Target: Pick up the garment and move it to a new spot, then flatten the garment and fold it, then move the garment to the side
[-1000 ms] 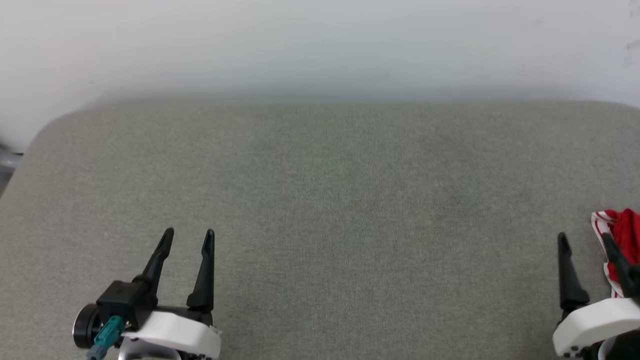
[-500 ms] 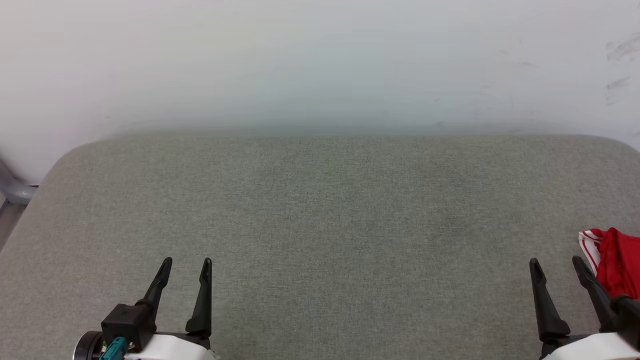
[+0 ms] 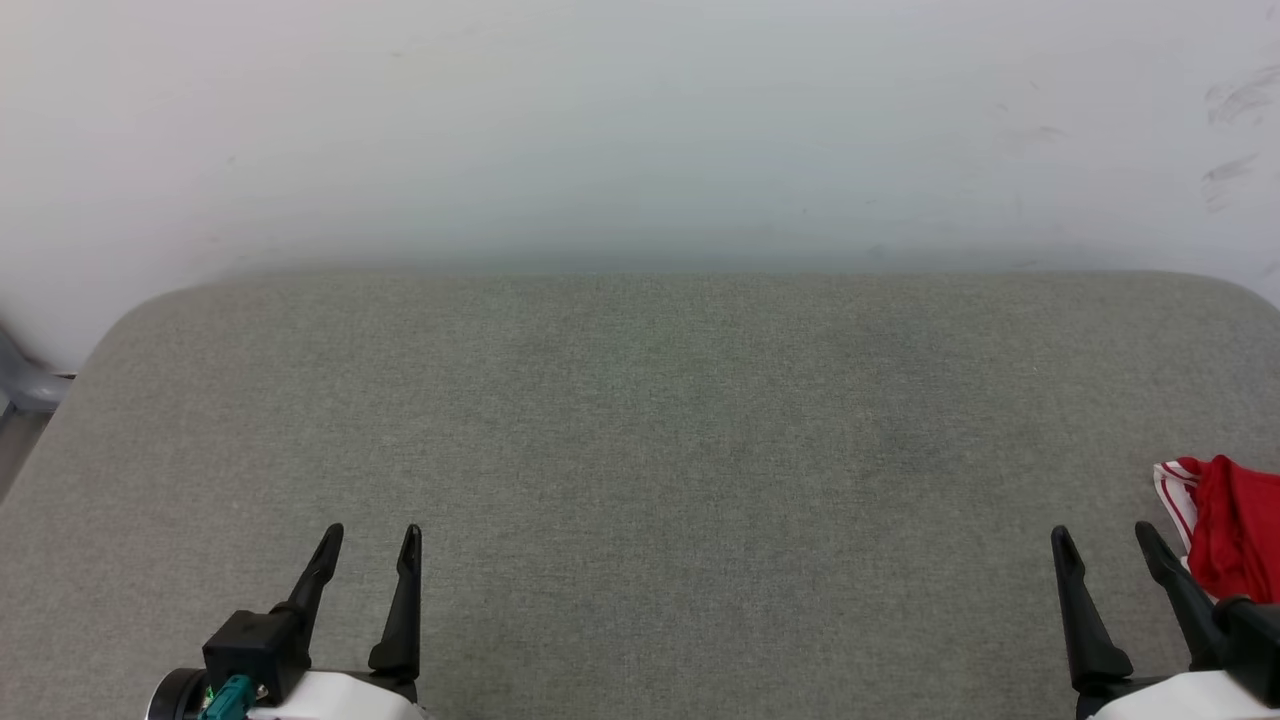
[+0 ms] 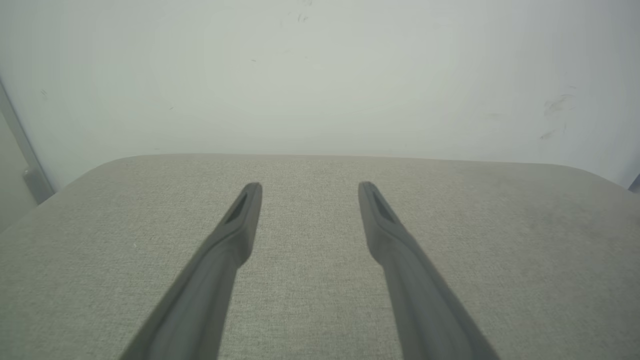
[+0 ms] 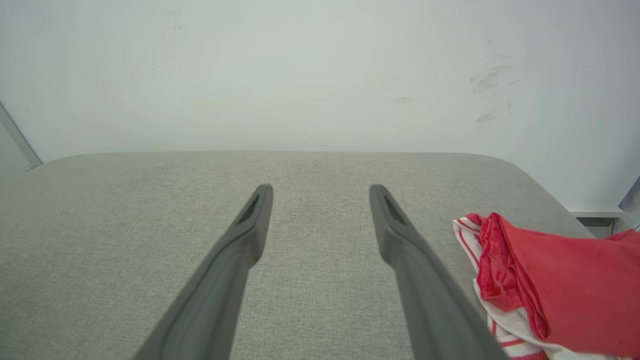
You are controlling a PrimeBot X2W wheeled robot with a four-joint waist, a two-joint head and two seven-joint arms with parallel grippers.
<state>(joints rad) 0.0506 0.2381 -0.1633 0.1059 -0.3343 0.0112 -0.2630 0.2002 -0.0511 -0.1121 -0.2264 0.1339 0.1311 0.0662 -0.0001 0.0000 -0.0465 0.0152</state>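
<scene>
The garment (image 3: 1228, 525) lies bunched at the right edge of the grey padded table (image 3: 640, 440), red with a white, red-striped sleeve showing; its lettering is hidden. In the right wrist view the garment (image 5: 550, 290) sits just right of my right fingers, apart from them. My right gripper (image 3: 1098, 535) is open and empty, immediately left of the garment. My left gripper (image 3: 371, 535) is open and empty at the lower left, far from the garment. Both grippers (image 4: 306, 187) (image 5: 321, 189) hover well above bare table fabric.
A pale wall (image 3: 640, 130) rises directly behind the table's far edge. A grey metal frame piece (image 3: 25, 385) stands off the table's left corner. A ledge (image 5: 595, 214) shows past the table's right corner.
The head camera has tilted up, so the table and garment sit lower in the picture. Both grippers have drawn back toward the bottom edge, the right one shifting left; both stay open.
</scene>
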